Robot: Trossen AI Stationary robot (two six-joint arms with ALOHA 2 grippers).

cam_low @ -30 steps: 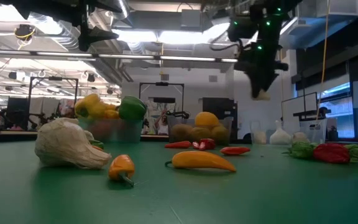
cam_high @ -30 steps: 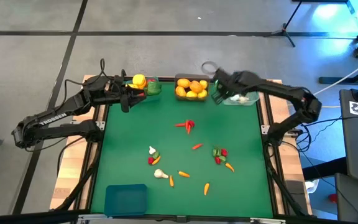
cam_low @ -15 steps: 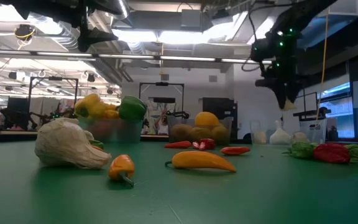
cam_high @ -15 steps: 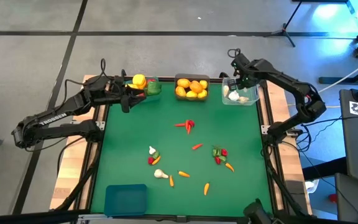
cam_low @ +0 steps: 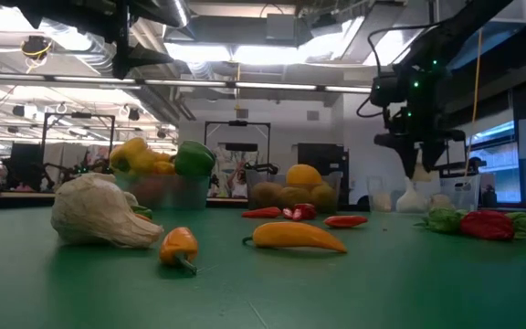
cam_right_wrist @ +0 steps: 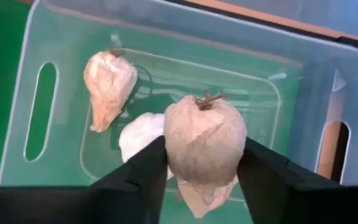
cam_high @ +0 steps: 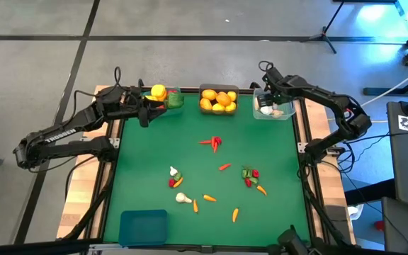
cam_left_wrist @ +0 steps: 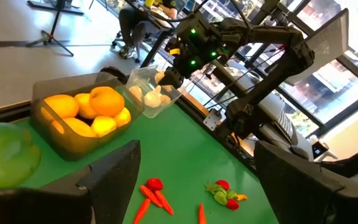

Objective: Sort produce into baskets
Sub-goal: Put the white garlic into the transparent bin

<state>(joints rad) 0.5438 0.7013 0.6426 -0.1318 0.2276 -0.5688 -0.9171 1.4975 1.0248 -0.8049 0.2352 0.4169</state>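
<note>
The right hand (cam_right_wrist: 205,171) hangs over the clear plastic rectangular basket (cam_high: 273,111) at the far right corner of the green counter (cam_high: 204,170), and between its two dark fingers (cam_right_wrist: 143,168) sits a pale, papery toy garlic bulb (cam_right_wrist: 204,146), stem end toward the basket's far wall; the fingers flank the bulb closely on both sides, though whether they press it or have just let go cannot be told. Directly below it, on the basket floor, lie a second beige garlic bulb (cam_right_wrist: 109,87) and a whiter one (cam_right_wrist: 138,140), partly hidden behind the bulb between the fingers. In the low view the right hand (cam_low: 418,164) points straight down just above that basket. Next along the far edge stands the dark grey basket (cam_high: 218,100) heaped with yellow lemons and oranges, and beyond it the translucent teal basket (cam_high: 166,98) holds yellow and green toy peppers. The left hand (cam_high: 144,113) hovers beside that teal basket at the far left corner, fingers (cam_left_wrist: 114,174) well apart and holding nothing. Out on the green surface lie red toy chillies (cam_high: 215,143) near the middle, small clusters of red and green produce at either side of the middle, a white garlic bulb (cam_high: 183,198) and several orange peppers (cam_high: 209,198) nearer the front. The opaque blue basket (cam_high: 143,227) sits at the near left corner.
</note>
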